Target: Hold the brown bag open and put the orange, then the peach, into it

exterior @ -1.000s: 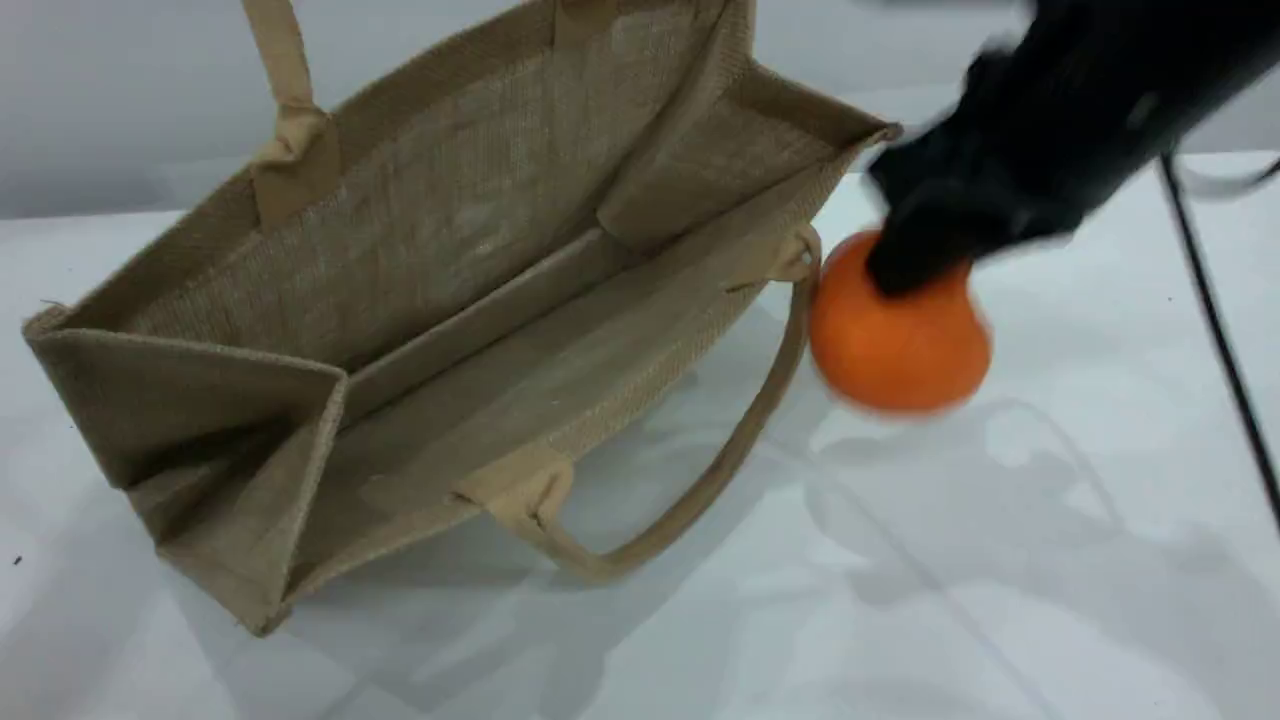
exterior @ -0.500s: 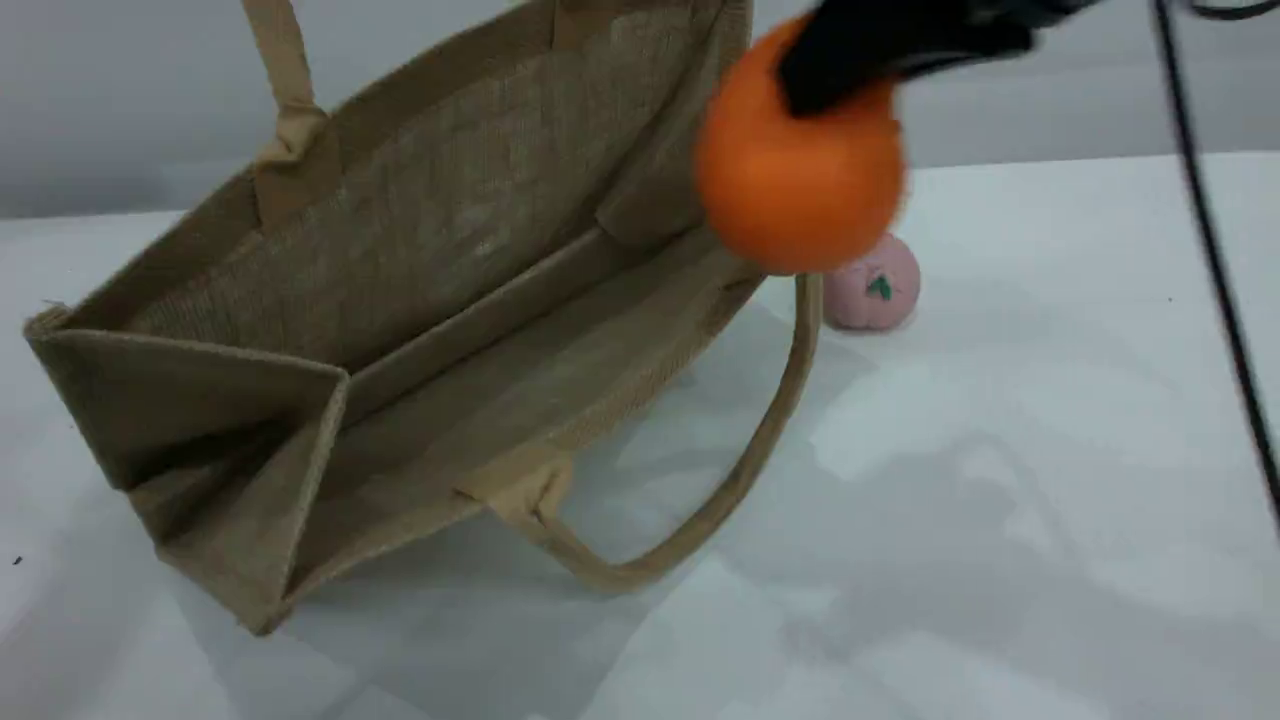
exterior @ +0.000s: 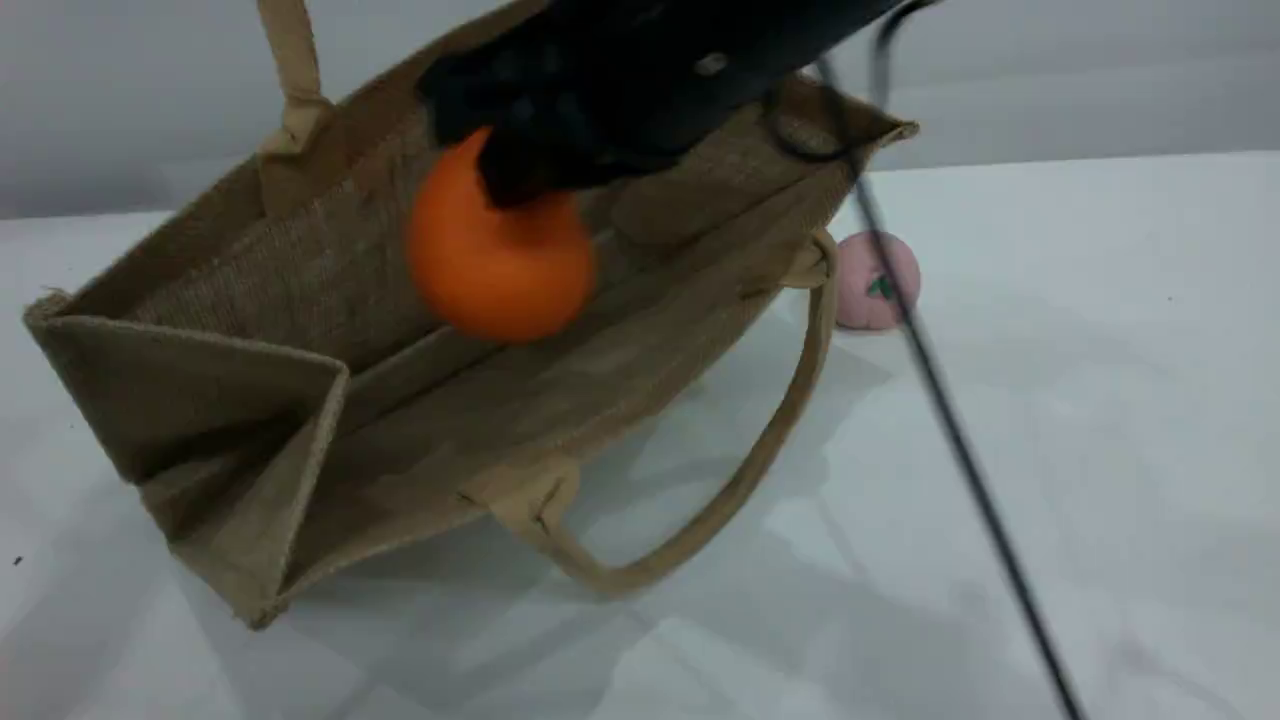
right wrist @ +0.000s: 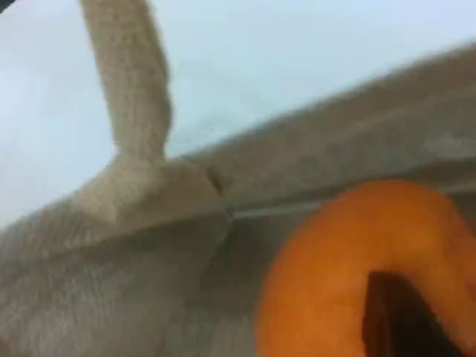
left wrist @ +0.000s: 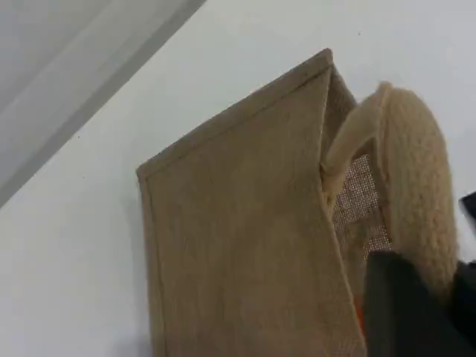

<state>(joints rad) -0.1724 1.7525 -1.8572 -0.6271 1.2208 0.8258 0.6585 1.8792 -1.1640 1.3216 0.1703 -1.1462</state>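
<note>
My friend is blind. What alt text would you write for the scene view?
A black robot claw holds an orange by its top at the open mouth of a brown woven bag on a white table. A small pink peach sits on the table beside the bag, and one bag handle runs up out of view.

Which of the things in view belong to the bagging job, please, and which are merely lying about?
Part of the job:
- brown bag, its handle pinched by the left gripper
- orange, held by the right gripper at the bag's open mouth
- peach, on the table beside the bag

Just there:
- black cable hanging across the peach
</note>
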